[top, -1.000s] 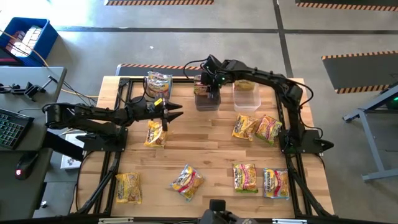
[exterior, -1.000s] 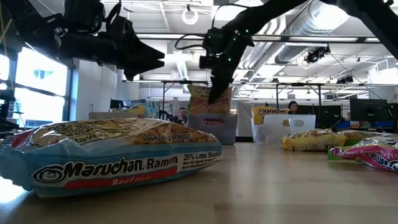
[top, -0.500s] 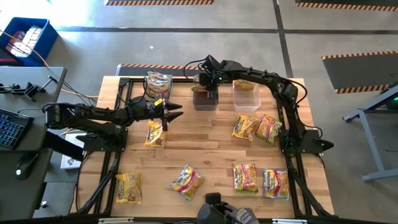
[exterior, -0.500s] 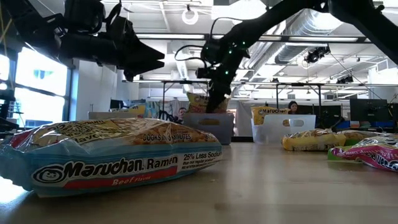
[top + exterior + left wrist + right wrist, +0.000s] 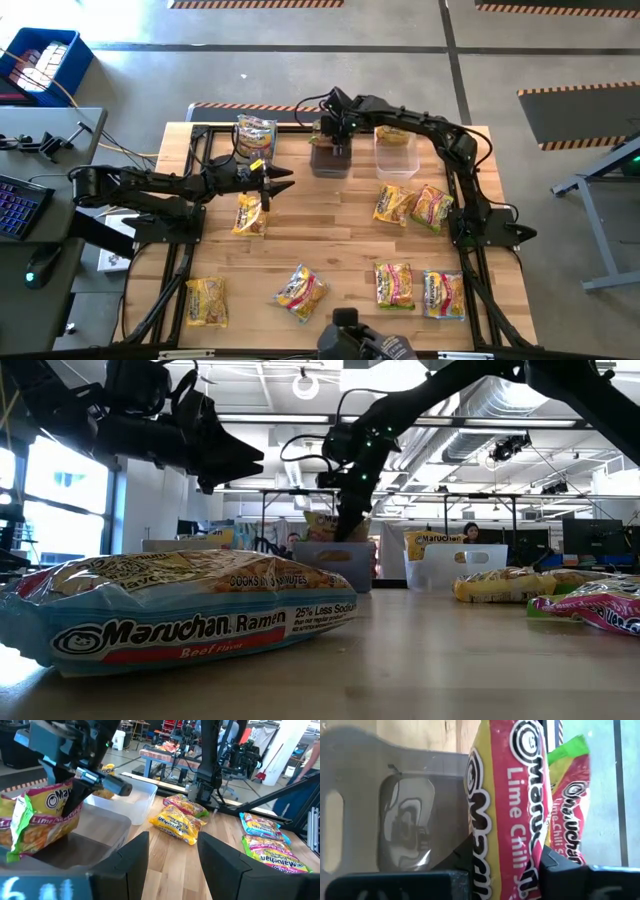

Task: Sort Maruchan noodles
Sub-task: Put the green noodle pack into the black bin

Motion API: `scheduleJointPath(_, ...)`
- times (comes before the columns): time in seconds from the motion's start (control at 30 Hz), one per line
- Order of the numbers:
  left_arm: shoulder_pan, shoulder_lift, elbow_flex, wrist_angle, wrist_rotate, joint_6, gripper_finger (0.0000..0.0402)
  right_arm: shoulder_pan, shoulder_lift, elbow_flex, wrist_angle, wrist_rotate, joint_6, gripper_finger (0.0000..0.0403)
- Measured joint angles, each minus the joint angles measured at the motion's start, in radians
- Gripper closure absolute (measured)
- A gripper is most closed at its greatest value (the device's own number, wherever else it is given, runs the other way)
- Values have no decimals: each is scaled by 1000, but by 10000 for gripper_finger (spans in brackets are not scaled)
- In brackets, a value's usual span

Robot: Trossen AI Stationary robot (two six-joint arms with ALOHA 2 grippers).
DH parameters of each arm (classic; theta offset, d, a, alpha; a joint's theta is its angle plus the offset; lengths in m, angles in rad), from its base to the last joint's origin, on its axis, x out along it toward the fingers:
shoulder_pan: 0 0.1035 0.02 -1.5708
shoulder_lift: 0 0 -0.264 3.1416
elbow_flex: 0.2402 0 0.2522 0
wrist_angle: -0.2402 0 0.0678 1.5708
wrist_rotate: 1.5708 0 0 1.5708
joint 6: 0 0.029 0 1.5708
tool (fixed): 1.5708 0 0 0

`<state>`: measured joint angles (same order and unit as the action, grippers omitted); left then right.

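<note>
One crinkly yellow-and-red Lime Chili ramen packet [image 5: 520,815] hangs pinched between the two dark fingers of the right end effector [image 5: 332,138], its long axis roughly level across the fingers, the dark translucent rectangular plastic tub [image 5: 331,158] directly below it at the far side of the wooden worktop [image 5: 340,230]. In the low view the packet's upper edge shows above the tub's rim, so I judge it partly lowered in and not yet let go; the coming move turns on this straight-down line from grip to tub. A clear rectangular plastic tub [image 5: 396,155] stands just beside the dark one. The left end effector [image 5: 272,182] hovers above the worktop, fingers apart and holding nothing, with a flat yellow ramen packet [image 5: 250,213] lying just beside and below it; that arm is the nearer one to this packet. More packets lie scattered: a pair [image 5: 414,206] near the right arm's base and four [image 5: 302,292] along the near edge
</note>
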<state>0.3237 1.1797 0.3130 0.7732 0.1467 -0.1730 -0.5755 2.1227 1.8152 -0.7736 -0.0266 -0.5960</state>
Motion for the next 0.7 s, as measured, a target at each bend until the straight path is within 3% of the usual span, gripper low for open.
scheduleJointPath(0.3,0,0,0,0,0,0,243,0,0,87,-135,2,39,322)
scheduleJointPath(0.7,0,0,0,-8,0,-6,243,-7,69,72,-117,26,39,322)
